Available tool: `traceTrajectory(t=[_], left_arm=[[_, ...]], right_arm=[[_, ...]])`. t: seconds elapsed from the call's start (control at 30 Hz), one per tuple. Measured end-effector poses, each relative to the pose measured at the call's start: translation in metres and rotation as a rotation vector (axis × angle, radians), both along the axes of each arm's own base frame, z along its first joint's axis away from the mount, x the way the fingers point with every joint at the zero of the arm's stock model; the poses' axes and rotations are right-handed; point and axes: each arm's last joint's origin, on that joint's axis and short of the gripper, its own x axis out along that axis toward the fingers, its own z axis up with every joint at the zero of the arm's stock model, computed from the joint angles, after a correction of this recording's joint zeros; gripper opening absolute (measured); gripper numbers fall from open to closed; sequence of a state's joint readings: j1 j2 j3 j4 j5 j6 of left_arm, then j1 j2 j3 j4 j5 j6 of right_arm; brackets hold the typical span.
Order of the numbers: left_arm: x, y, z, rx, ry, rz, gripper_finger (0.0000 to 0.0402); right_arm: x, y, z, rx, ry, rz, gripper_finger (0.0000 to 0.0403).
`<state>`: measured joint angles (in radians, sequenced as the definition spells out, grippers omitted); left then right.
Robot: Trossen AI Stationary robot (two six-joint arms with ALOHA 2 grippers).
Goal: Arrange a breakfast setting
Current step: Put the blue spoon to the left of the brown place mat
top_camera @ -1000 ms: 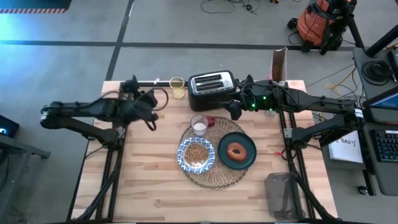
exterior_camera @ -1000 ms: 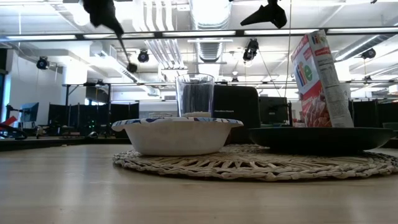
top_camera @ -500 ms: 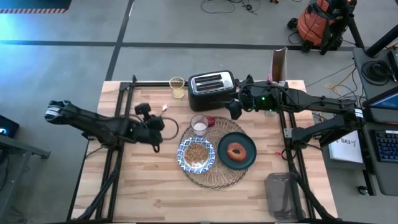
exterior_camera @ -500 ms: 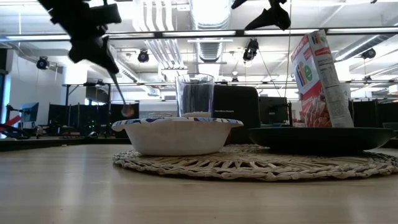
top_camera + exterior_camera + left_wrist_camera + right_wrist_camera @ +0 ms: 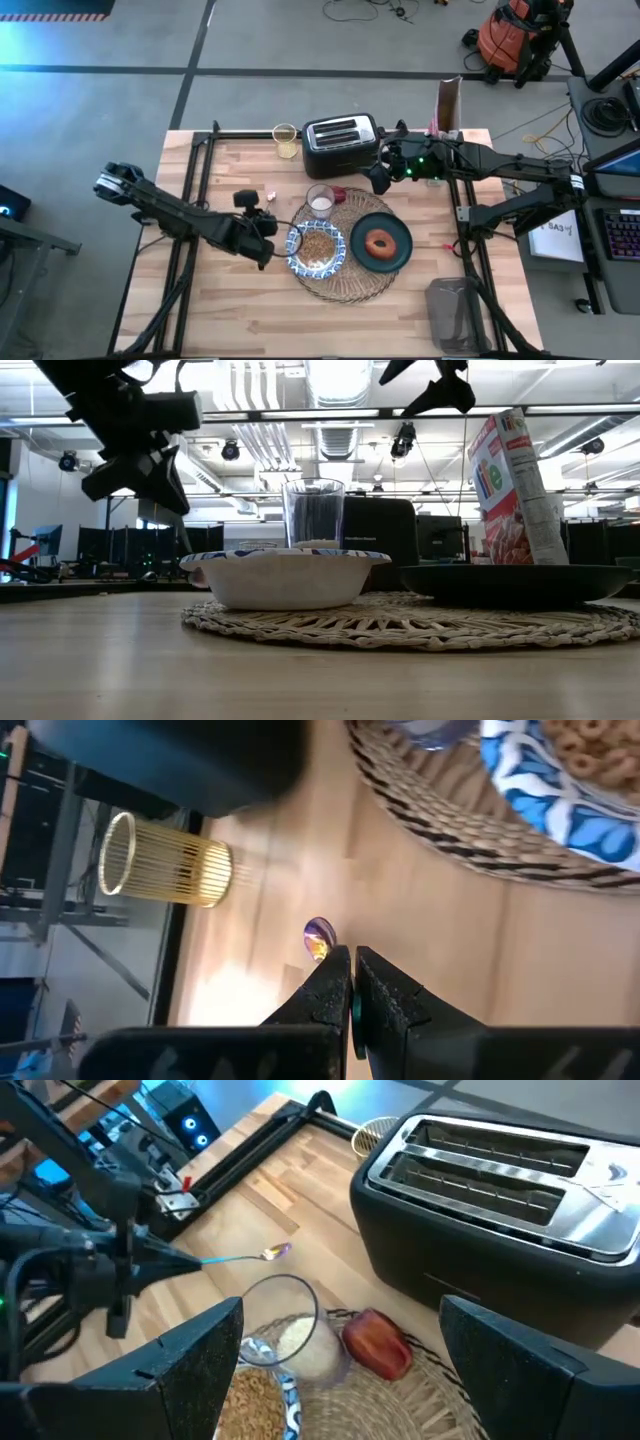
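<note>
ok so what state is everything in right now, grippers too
left gripper: shut on the spoon, beside the bowl
right gripper: open, hovering by the toaster
bowl: upright on the placemat, cereal inside
glass: upright, a little white at the bottom
plate: on the placemat, pastry on it
toaster: slots empty
cereal box: upright

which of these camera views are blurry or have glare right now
Left wrist view: a dark blurred shape fills the top, and glare whitens the table beside the shut left gripper. Low view: ceiling lights glare; the near tabletop is soft. Right wrist view: its own fingers are sharp.
</note>
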<state>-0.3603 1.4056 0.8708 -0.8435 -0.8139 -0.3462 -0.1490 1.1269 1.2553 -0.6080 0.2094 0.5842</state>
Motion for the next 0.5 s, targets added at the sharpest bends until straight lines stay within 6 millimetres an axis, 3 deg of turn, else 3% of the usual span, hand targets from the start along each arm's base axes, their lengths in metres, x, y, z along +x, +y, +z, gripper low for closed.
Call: traceTrajectory(t=[0.5], left_arm=[[0.015,-0.035,-0.032,0.000,0.055,-0.106,0.0000]], right_arm=[[-0.012,0.005,-0.020,-0.012,0.235,0.170,0.0325]])
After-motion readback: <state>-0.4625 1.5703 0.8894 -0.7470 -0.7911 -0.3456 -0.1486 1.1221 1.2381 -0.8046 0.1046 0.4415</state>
